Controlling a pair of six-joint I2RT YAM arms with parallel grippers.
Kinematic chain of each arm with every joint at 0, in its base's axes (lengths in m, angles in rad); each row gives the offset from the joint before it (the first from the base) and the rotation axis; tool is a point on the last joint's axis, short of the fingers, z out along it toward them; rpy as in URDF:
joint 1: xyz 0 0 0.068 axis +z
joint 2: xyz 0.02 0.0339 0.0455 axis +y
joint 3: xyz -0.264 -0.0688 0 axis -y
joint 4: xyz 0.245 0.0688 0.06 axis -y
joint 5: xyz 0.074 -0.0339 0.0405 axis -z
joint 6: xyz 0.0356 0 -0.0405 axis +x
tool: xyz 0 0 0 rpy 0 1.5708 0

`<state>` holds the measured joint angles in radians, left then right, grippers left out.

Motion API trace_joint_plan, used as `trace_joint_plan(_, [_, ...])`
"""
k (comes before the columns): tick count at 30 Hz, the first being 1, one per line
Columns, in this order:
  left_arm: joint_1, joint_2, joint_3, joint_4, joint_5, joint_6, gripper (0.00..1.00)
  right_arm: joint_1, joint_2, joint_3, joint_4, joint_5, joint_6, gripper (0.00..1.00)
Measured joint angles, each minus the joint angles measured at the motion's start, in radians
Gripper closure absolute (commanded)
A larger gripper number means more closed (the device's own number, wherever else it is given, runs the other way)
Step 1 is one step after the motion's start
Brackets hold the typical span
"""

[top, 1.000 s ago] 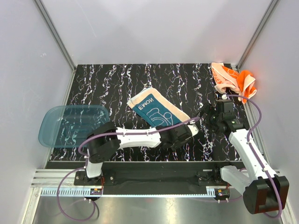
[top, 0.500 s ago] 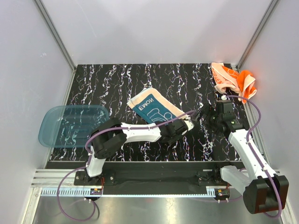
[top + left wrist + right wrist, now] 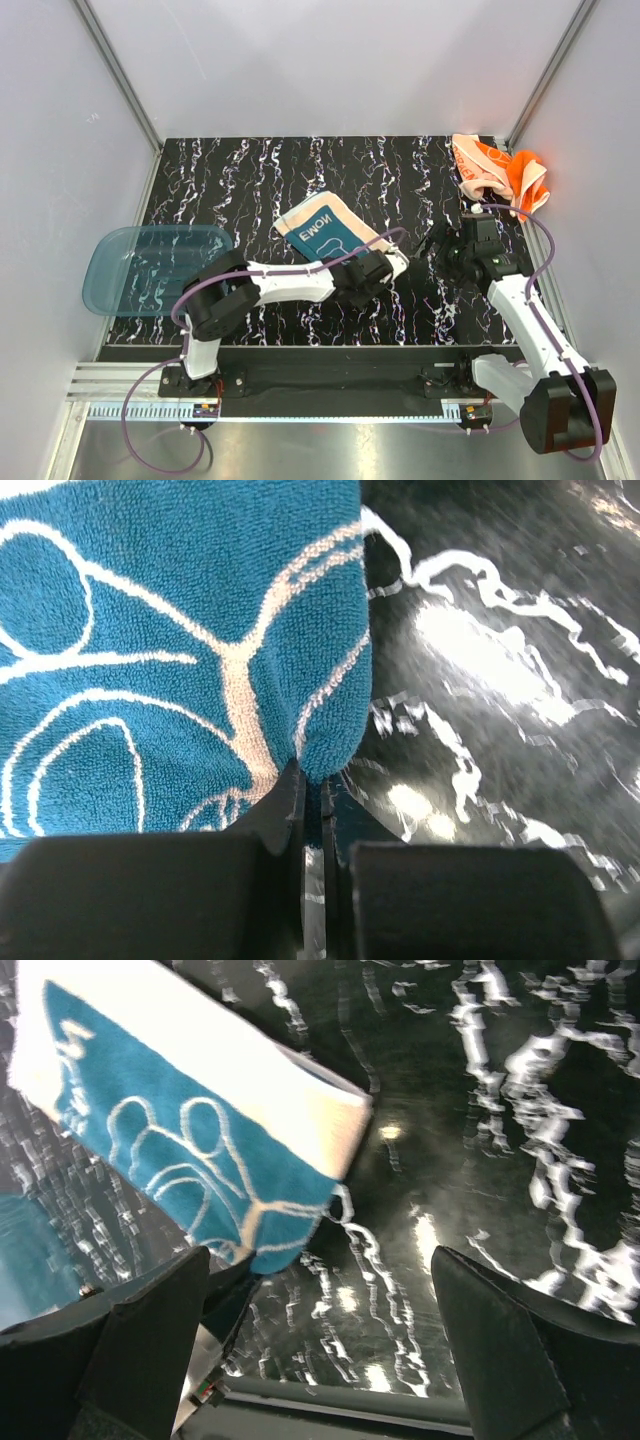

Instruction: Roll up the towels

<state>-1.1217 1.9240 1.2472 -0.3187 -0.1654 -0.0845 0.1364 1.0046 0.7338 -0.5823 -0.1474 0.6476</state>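
Note:
The teal-blue towel [image 3: 322, 230] lies on the black marbled table, lettering up, its cream reverse showing along the right edge. My left gripper [image 3: 386, 266] sits at the towel's near right corner and is shut on that corner [image 3: 330, 750], the jaws pinched on the cloth with the towel [image 3: 150, 630] spreading away to the left. My right gripper [image 3: 432, 246] hovers just right of that corner, open and holding nothing [image 3: 320, 1260], with the teal towel [image 3: 200, 1150] ahead of it. The orange towel [image 3: 500, 170] lies crumpled in the far right corner.
A translucent blue tray [image 3: 120, 270] rests on the table's left edge. White walls close in the table on the left, back and right. The right arm's purple cable loops close to the orange towel.
My left gripper has shut on the teal towel's near right corner, pinching the cloth. The right gripper has hardly moved and stays open.

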Motion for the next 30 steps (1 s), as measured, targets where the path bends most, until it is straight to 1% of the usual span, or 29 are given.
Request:
trace_joint_plan(2, [0.019, -0.021, -0.011, -0.007, 0.05, -0.022, 1.0, 0.0, 0.009, -0.003, 0.027, -0.037, 0.006, 0.04])
trace_joint_plan(3, [0.032, -0.031, -0.014, -0.01, 0.083, -0.032, 1.0, 0.0, 0.015, -0.008, 0.052, -0.066, 0.01, 0.07])
trace_joint_plan(5, [0.061, -0.048, -0.018, -0.013, 0.148, -0.059, 1.0, 0.0, 0.035, -0.019, 0.108, -0.135, 0.023, 0.08])
trace_joint_plan(8, [0.111, -0.086, -0.036, -0.012, 0.245, -0.101, 1.0, 0.0, 0.098, -0.022, 0.171, -0.215, 0.038, 0.09])
trace_joint_plan(12, [0.17, -0.132, -0.061, 0.0, 0.344, -0.15, 1.0, 0.001, 0.165, -0.034, 0.225, -0.26, 0.053, 0.09])
trace_joint_plan(19, [0.223, -0.178, -0.083, 0.024, 0.439, -0.195, 1.0, 0.001, 0.288, -0.058, 0.327, -0.31, 0.084, 0.12])
trace_joint_plan(22, [0.229, -0.184, -0.097, 0.032, 0.458, -0.205, 1.0, 0.001, 0.35, -0.058, 0.363, -0.319, 0.088, 0.15])
trace_joint_plan(24, [0.232, -0.186, -0.109, 0.036, 0.469, -0.212, 1.0, 0.001, 0.386, -0.057, 0.382, -0.318, 0.089, 0.23])
trace_joint_plan(25, [0.234, -0.188, -0.113, 0.036, 0.473, -0.213, 1.0, 0.001, 0.405, -0.057, 0.389, -0.319, 0.089, 0.25])
trace_joint_plan(27, [0.238, -0.19, -0.122, 0.041, 0.482, -0.219, 1.0, 0.001, 0.444, -0.051, 0.399, -0.318, 0.086, 0.35])
trace_joint_plan(29, [0.244, -0.195, -0.132, 0.05, 0.492, -0.226, 1.0, 0.002, 0.481, -0.039, 0.403, -0.317, 0.08, 0.51])
trace_joint_plan(30, [0.248, -0.2, -0.137, 0.055, 0.5, -0.23, 1.0, 0.002, 0.499, -0.031, 0.406, -0.317, 0.076, 0.65])
